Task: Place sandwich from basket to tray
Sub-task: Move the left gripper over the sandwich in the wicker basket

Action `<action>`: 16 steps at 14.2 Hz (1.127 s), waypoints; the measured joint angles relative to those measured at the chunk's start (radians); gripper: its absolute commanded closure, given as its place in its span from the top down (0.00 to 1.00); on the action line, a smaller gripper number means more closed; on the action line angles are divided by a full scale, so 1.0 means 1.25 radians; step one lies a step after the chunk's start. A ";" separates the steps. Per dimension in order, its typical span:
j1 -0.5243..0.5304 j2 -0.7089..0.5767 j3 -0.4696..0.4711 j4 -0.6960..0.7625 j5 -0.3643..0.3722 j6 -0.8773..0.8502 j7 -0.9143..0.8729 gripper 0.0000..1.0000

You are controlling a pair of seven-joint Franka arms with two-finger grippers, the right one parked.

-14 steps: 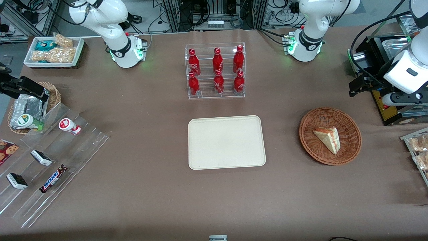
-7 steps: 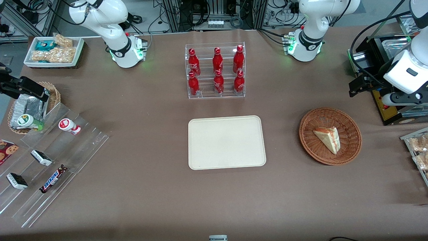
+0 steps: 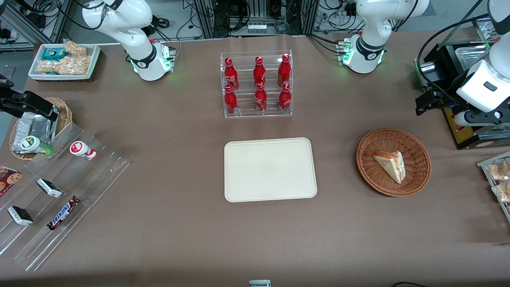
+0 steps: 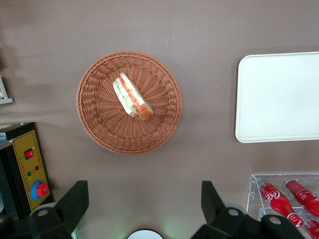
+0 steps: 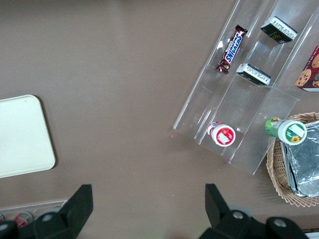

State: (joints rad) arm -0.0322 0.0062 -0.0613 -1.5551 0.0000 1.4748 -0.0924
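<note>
the left arm (image 3: 484, 85) is glossy white with rounded shells, a small dark oval mark on one casing and a grey joint band with a round cap. black cables loop from it. its base (image 3: 363, 56) is white with a black ring and green lights, wires plugged in at the side. the gripper (image 4: 144, 211) is black, with two angular matte fingers (image 4: 75, 201) set wide apart and round screw bosses at their roots.

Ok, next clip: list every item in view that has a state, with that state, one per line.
sandwich: lying in the basket, wrapped, not gripped
basket: upright on the table, holds only the sandwich
tray: flat on the table, nothing on it
gripper: open, holding nothing, above the table, farther from the front camera than the basket
cola bottles: six, upright in the clear rack
</note>
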 measured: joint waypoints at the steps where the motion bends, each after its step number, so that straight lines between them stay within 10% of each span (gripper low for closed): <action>1: 0.001 0.001 0.001 0.000 0.001 0.000 0.000 1.00; 8: 0.011 0.107 0.002 -0.043 0.003 0.038 0.000 1.00; 16: 0.018 0.132 0.053 -0.377 0.008 0.429 -0.027 1.00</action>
State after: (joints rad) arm -0.0099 0.1707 0.0046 -2.0262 0.0106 2.0110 -0.1258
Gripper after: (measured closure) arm 0.000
